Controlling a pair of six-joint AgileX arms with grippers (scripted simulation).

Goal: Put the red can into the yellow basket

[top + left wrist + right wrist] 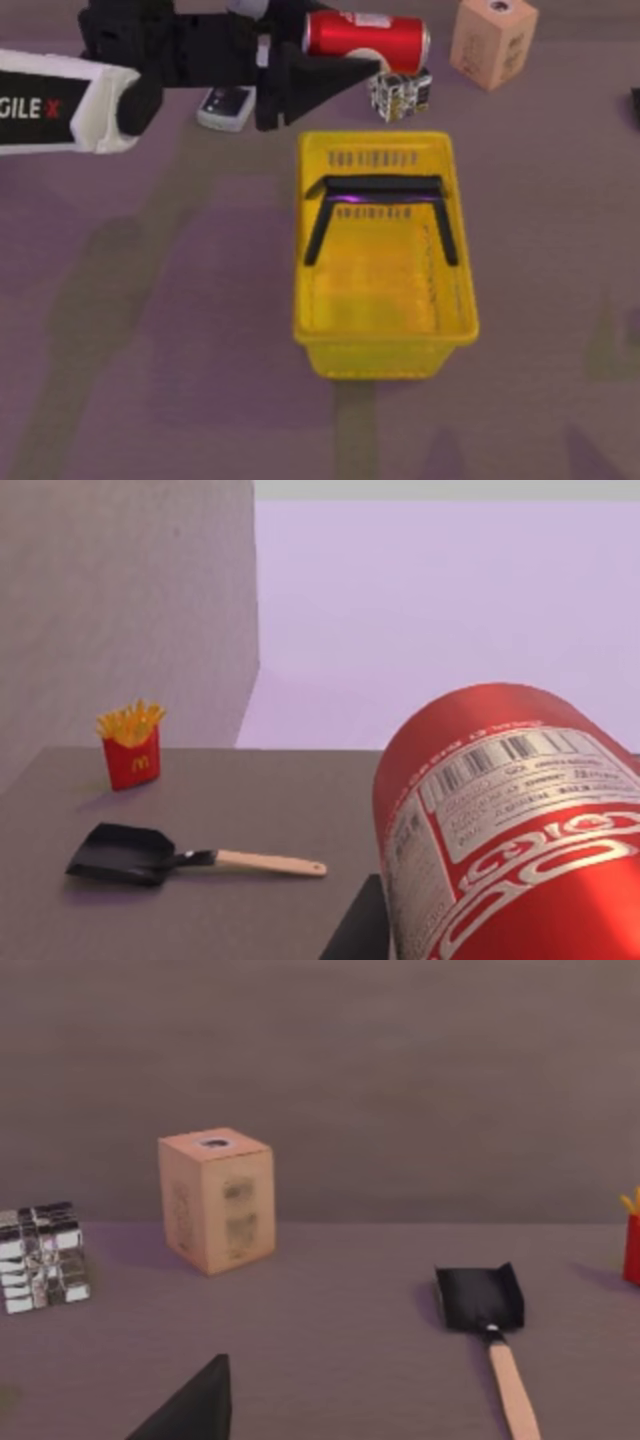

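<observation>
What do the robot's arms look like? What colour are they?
The left arm has a chunky white shell with a black band with white letters ending "GILE" and a red X. Past it come boxy black parts, and its end effector has pointed, wedge-shaped black fingers. No loose cables show. Of the right arm, only a black wedge tip shows in its own wrist view.

Table (150, 330) with yellow basket (385, 335)

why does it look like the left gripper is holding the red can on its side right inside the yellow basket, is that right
Not quite. The left gripper does hold the red can on its side, but not inside the yellow basket: in the top view the can is beyond the basket's far rim, near the silver cube.
</observation>
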